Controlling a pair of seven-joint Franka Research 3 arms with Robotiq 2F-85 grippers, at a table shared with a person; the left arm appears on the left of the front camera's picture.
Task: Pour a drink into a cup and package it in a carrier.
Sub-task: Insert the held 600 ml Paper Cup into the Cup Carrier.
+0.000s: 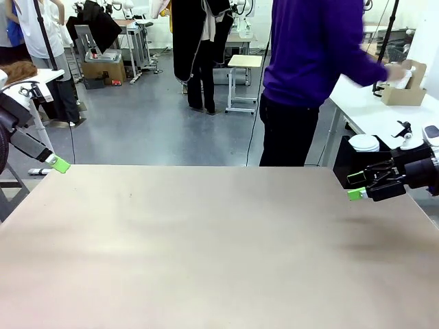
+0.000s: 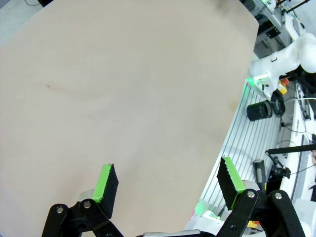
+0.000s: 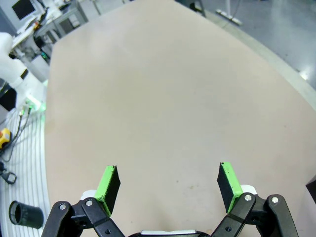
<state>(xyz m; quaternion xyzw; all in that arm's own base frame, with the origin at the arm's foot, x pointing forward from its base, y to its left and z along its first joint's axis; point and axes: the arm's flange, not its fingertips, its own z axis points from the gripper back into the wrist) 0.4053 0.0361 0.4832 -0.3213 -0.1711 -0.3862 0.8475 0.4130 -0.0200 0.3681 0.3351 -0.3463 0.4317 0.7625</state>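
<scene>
Both our claws are spread wide, holding nothing: left gripper (image 1: 60, 164), right gripper (image 1: 355, 186). The carrier (image 1: 405, 88) sits on the person's (image 1: 309, 75) side table, well past our right one.

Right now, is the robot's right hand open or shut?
Open. The right hand has its two green fingertips standing far apart, with only bare table showing between them and nothing held.
</scene>
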